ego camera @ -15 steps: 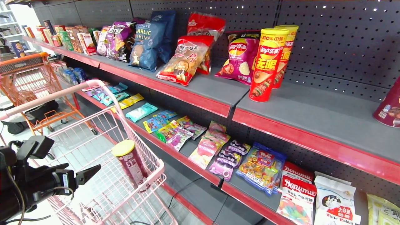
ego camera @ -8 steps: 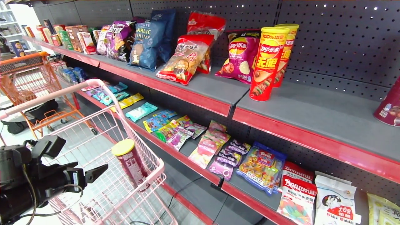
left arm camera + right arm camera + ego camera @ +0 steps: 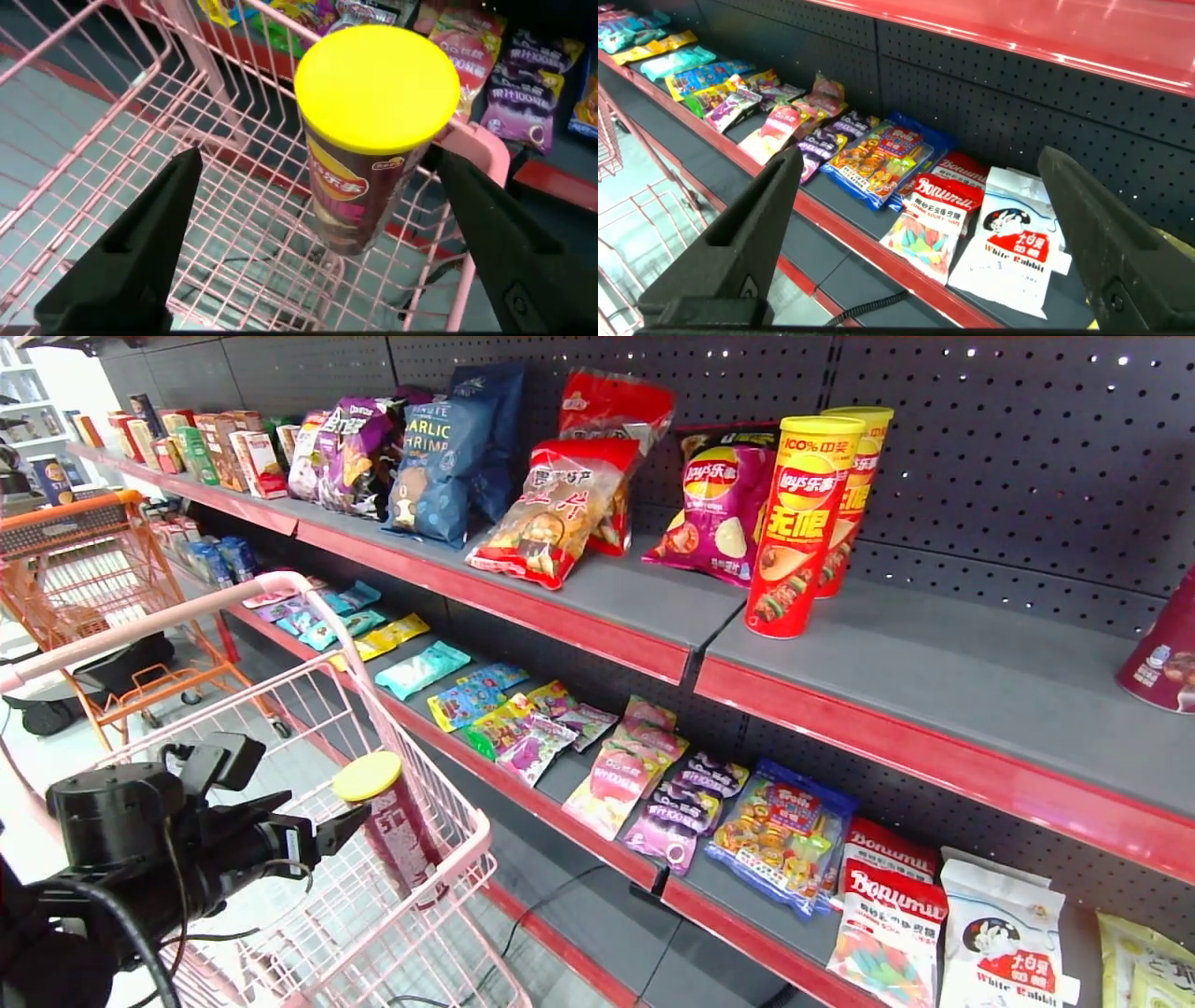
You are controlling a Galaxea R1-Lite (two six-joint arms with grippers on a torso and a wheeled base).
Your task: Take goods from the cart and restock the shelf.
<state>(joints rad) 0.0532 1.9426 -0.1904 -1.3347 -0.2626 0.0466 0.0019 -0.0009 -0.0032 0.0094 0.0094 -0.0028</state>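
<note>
A maroon chip can with a yellow lid [image 3: 392, 821] stands upright in the front corner of the pink cart [image 3: 280, 586]. My left gripper [image 3: 303, 803] hangs open inside the cart, close beside the can. In the left wrist view the can [image 3: 374, 93] sits between the two spread fingers [image 3: 140, 252], which do not touch it. My right gripper [image 3: 920, 159] is open and empty over the lower shelf of candy bags [image 3: 878, 159]. On the upper shelf [image 3: 934, 681], red-and-yellow chip cans [image 3: 803, 523] stand upright and another maroon can [image 3: 1162, 653] stands at the right edge.
Chip bags [image 3: 551, 513] and boxes line the upper shelf to the left. Bare grey shelf lies between the yellow cans and the maroon can. An orange cart [image 3: 84, 532] stands behind the pink one. White and red candy bags [image 3: 1013, 247] lie on the lower shelf.
My left gripper has moved right and down inside the cart, closing in on the maroon can. The can and shelf goods have not moved.
</note>
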